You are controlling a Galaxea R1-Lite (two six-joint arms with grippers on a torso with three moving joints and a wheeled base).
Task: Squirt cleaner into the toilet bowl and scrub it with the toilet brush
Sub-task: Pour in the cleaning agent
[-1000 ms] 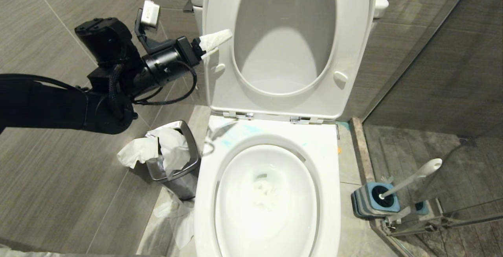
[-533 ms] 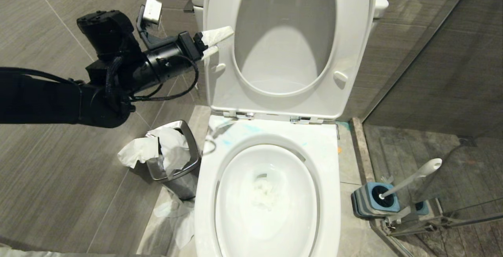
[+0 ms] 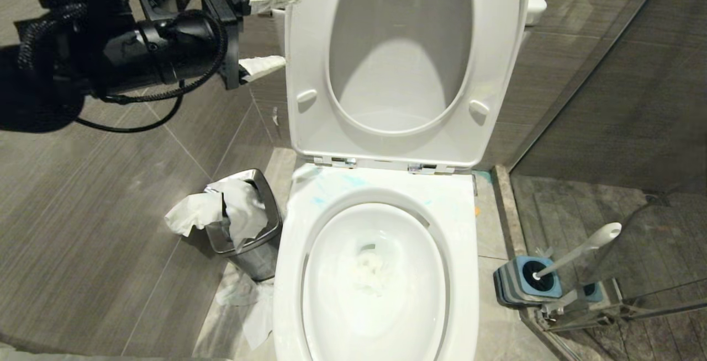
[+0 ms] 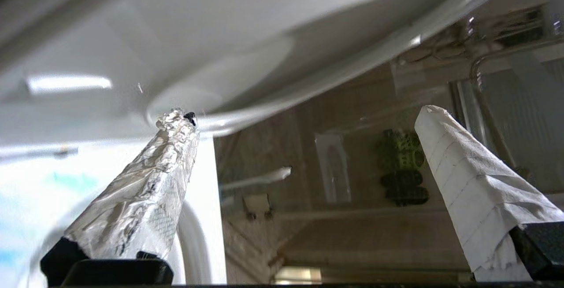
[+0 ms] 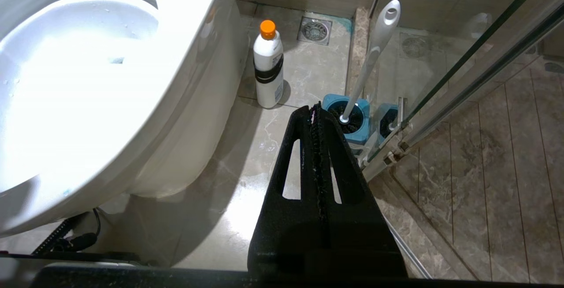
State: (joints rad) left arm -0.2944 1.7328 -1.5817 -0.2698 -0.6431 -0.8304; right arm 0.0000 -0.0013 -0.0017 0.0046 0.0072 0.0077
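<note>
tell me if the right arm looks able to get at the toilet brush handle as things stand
Probably yes. The right gripper hangs low beside the toilet bowl, jaws shut, and the toilet brush stands in its holder just ahead over bare floor. The jaws must open first.

No legible text, label or number anywhere.

You see the white bowl [image 3: 375,272] open, seat and lid raised, faint turquoise cleaner [image 3: 353,181] smeared on its back rim. The brush [image 3: 574,253] stands tilted in its holder, right of the bowl.
</note>
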